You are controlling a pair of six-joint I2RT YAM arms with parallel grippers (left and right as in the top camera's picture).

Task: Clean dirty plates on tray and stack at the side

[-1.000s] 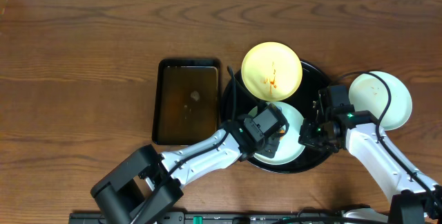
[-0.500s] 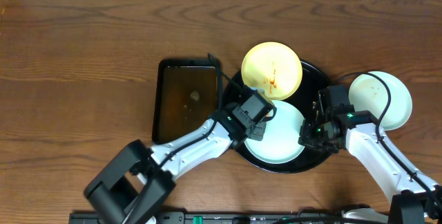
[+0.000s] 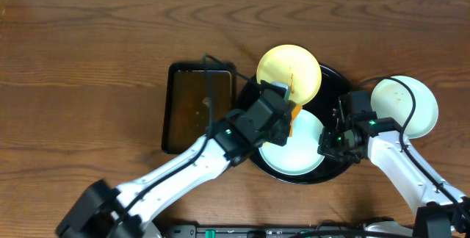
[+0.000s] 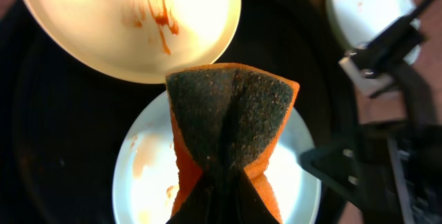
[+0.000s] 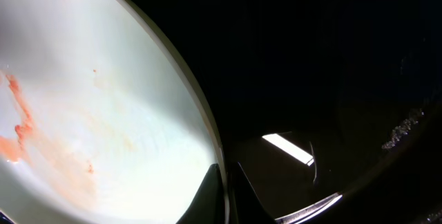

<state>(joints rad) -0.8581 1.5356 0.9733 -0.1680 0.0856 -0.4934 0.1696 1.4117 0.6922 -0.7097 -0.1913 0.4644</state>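
The black tray (image 3: pixel 334 80) holds a pale yellow plate (image 3: pixel 283 65) with red sauce streaks and a mint-white plate (image 3: pixel 297 153) with faint smears. My left gripper (image 3: pixel 283 117) is shut on an orange sponge (image 4: pixel 231 124) with a dark scouring face, held above the mint-white plate (image 4: pixel 148 182) just below the yellow plate (image 4: pixel 103 23). My right gripper (image 3: pixel 327 144) is shut on the right rim of the mint-white plate (image 5: pixel 83 113). A second mint-white plate (image 3: pixel 407 106) lies on the table right of the tray, with small sauce spots.
A rectangular dark pan (image 3: pixel 198 109) with brownish water stands left of the tray. The wooden table (image 3: pixel 81 62) spreads to the left and back. The tray's rim shows in the right wrist view (image 5: pixel 311 207).
My left gripper has lifted from the mint-white plate's left part and moved up and back toward the yellow plate with the sponge. The right arm has stayed still on the rim.
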